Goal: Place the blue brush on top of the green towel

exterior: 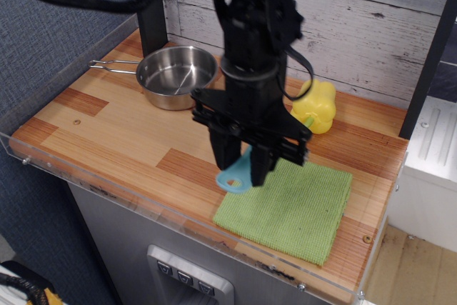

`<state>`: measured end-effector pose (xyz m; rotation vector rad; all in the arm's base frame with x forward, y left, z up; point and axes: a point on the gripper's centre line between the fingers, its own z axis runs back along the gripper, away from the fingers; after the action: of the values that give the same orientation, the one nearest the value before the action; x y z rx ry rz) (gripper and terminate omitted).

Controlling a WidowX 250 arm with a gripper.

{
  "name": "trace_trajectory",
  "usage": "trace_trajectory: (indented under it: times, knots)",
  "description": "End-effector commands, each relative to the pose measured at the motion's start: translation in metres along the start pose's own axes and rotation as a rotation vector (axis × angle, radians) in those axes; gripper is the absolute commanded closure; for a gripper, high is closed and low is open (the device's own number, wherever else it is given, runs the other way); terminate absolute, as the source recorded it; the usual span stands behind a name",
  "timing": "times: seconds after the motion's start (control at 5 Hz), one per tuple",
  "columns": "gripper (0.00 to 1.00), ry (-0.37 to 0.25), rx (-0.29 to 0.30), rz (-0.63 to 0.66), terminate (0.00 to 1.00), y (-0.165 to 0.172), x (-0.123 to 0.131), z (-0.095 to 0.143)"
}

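My black gripper points down and is shut on the blue brush. Only the brush's light-blue handle end with its ring hole shows below the fingers; the bristled head is hidden between them. The brush hangs over the left edge of the green towel, a lime-green ribbed cloth lying flat at the front right of the wooden counter. I cannot tell whether the handle touches the cloth.
A steel pan with a wire handle stands at the back left. A yellow bell pepper sits behind the towel, partly hidden by my arm. A clear acrylic lip runs along the counter's front edge. A dark post stands behind the pan.
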<state>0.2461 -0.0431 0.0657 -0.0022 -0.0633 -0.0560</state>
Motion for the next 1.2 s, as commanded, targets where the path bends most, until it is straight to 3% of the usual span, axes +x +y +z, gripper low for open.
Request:
trace_trajectory:
  times: [0.0, 0.4, 0.8, 1.0]
  knots:
    - [1.0, -0.006, -0.013, -0.061, 0.0, -0.019, 0.001, -0.008]
    - [1.0, 0.033, -0.013, -0.095, 0.0, -0.029, 0.006, -0.024]
    - [1.0, 0.029, -0.014, -0.079, 0.0, -0.029, 0.007, -0.027]
    - [0.0, 0.008, -0.026, -0.064, 0.0, -0.027, 0.005, -0.021]
